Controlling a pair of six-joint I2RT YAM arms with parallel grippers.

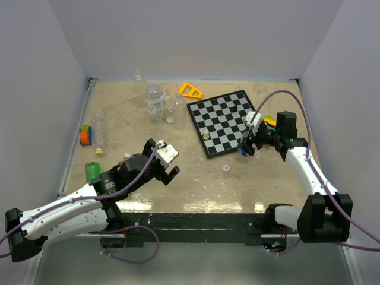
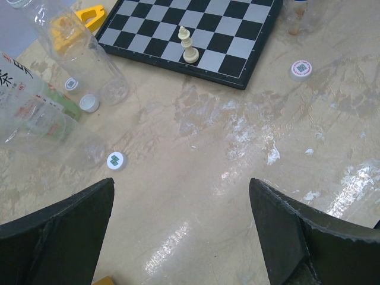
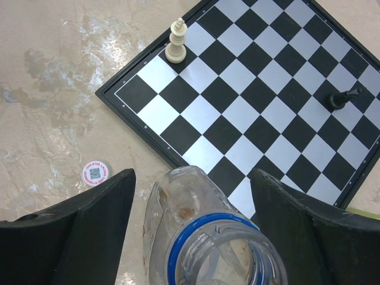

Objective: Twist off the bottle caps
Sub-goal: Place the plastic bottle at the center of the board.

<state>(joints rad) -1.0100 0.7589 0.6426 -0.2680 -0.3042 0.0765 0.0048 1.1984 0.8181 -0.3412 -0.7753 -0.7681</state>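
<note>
Right gripper [image 3: 192, 175]: its black fingers stand either side of a clear plastic bottle with a blue neck ring [image 3: 202, 237]. I cannot tell whether they press on it. A side-on straddle like this would steady the body against twisting.
Bottle mouth: open, with no cap on the thread, so this one looks done.
Loose caps: a white round plastic cap with a printed code [image 3: 95, 173] lies flat on the beige table [image 2: 196, 154], just off the near corner of the black-and-silver chessboard [image 3: 249, 101]. A smaller white cap with a green mark [image 2: 116, 160] lies ahead of the left fingers, beside the clear label-less bottles [image 2: 71, 53].
Left gripper [image 2: 181, 184]: fingers spread wide with nothing between them, hovering over bare tabletop — probably free to fetch another bottle.
Left to do: a green plastic bottle [image 1: 92, 171] lies near the table's left edge, well apart from both grippers — its cap is too small to judge.
</note>
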